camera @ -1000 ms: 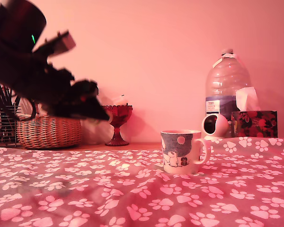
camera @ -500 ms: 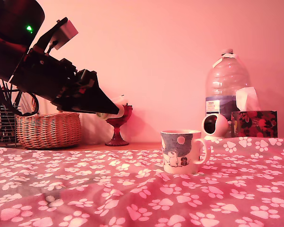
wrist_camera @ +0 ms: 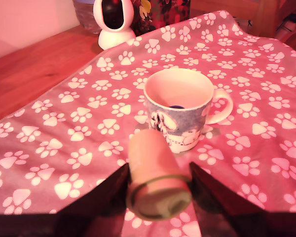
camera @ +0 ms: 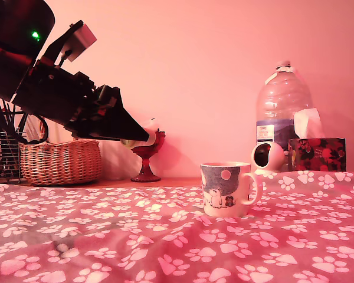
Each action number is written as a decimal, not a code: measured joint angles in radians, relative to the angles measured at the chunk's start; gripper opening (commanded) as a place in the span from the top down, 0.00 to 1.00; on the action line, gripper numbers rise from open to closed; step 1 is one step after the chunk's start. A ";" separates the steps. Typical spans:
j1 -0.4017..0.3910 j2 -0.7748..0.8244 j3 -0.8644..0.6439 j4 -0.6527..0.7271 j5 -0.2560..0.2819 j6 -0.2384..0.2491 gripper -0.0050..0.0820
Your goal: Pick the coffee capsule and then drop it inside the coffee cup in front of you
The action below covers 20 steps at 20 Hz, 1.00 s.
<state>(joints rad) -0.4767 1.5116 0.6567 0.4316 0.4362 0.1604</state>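
Observation:
The coffee cup [camera: 226, 188] is a white mug with a blue-grey dotted band and small bear figures, standing on the paw-print cloth with its handle to the exterior view's right. In the wrist view the coffee cup [wrist_camera: 180, 111] stands upright and open, something dark at its bottom. My gripper [camera: 143, 137] hangs high at the exterior view's left, well short of the mug, and is shut on the pale coffee capsule [wrist_camera: 155, 175], which pokes out between the two dark fingers [wrist_camera: 212, 197]. The gripper [wrist_camera: 158, 190] points toward the cup.
A red glass goblet [camera: 146, 156] and a wicker basket [camera: 60, 162] stand behind the arm. At the exterior view's right are a large water bottle [camera: 282, 112], a small white camera [camera: 267, 157] and a tissue box [camera: 316, 153]. Bare wooden tabletop [wrist_camera: 34, 74] lies beyond the cloth.
The arm rose and swung toward the exterior view's right between one second and half a second ago, carrying the capsule. Since then it has barely moved.

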 measured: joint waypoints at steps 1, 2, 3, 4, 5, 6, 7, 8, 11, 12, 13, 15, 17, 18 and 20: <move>-0.003 0.000 0.000 0.001 0.000 0.000 0.63; -0.006 0.000 0.000 0.001 0.000 0.000 0.63; -0.009 0.000 0.000 0.001 0.001 0.000 0.63; -0.014 0.000 0.000 0.001 0.001 0.000 0.63; -0.017 0.000 0.000 0.001 0.001 0.000 0.63; -0.021 0.000 0.000 0.001 0.001 0.000 0.63; -0.027 0.000 0.000 0.002 0.001 0.000 0.63; -0.031 0.000 0.000 0.010 0.001 0.000 0.63; -0.049 0.000 0.000 0.063 0.001 -0.001 0.63; -0.055 0.000 0.002 0.062 0.001 -0.001 0.63; -0.061 0.000 0.004 0.062 0.001 -0.001 0.63; -0.076 0.000 0.020 0.060 0.001 -0.001 0.63; -0.086 0.000 0.051 0.061 0.000 -0.001 0.63; -0.087 0.000 0.066 0.062 0.000 -0.001 0.63; -0.087 0.004 0.097 0.053 0.001 -0.025 0.63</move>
<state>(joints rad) -0.5632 1.5158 0.7536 0.4847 0.4370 0.1356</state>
